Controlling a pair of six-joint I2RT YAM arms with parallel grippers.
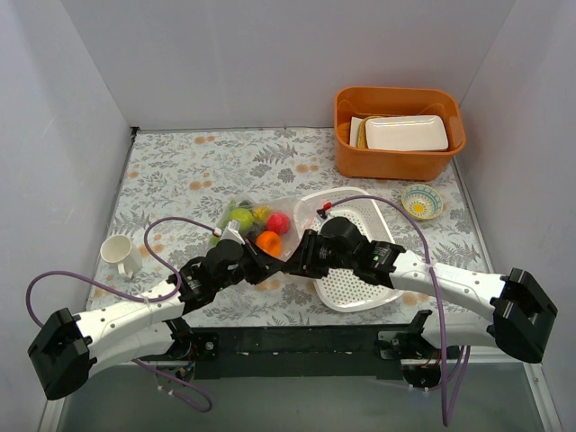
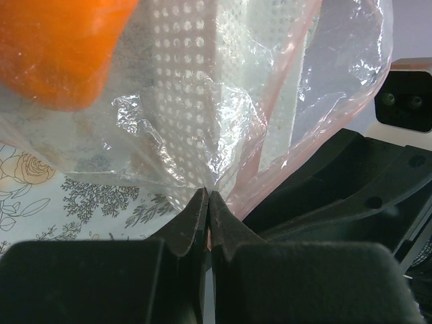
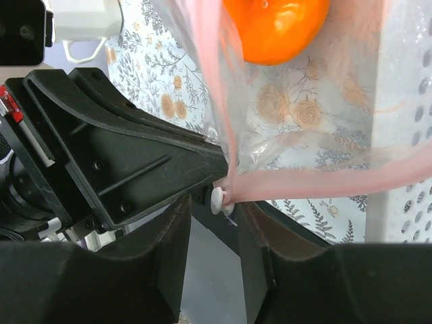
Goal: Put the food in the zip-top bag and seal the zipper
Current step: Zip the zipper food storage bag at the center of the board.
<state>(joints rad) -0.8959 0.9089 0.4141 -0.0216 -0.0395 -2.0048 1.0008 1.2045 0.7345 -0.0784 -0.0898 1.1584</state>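
Note:
The clear zip-top bag [image 1: 236, 205] lies at mid-table with the food inside: a green fruit [image 1: 240, 217], a red apple [image 1: 278, 222] and an orange [image 1: 268, 241]. My left gripper [image 1: 273, 272] is shut on the bag's near edge; the left wrist view shows its jaws [image 2: 208, 196] pinching crinkled plastic, with the orange [image 2: 54, 47] above. My right gripper [image 1: 292, 264] is right beside it. In the right wrist view its jaws [image 3: 212, 202] stand slightly apart, with the white slider [image 3: 217, 200] at the end of the pink zipper [image 3: 324, 182] between them. The orange [image 3: 277, 27] shows through the bag.
The white perforated basket [image 1: 360, 279] lies under my right arm, touching the bag. An orange bin [image 1: 400, 157] holding a white container stands at back right, with a small patterned bowl [image 1: 422, 201] in front of it. A white mug [image 1: 120, 254] stands at left.

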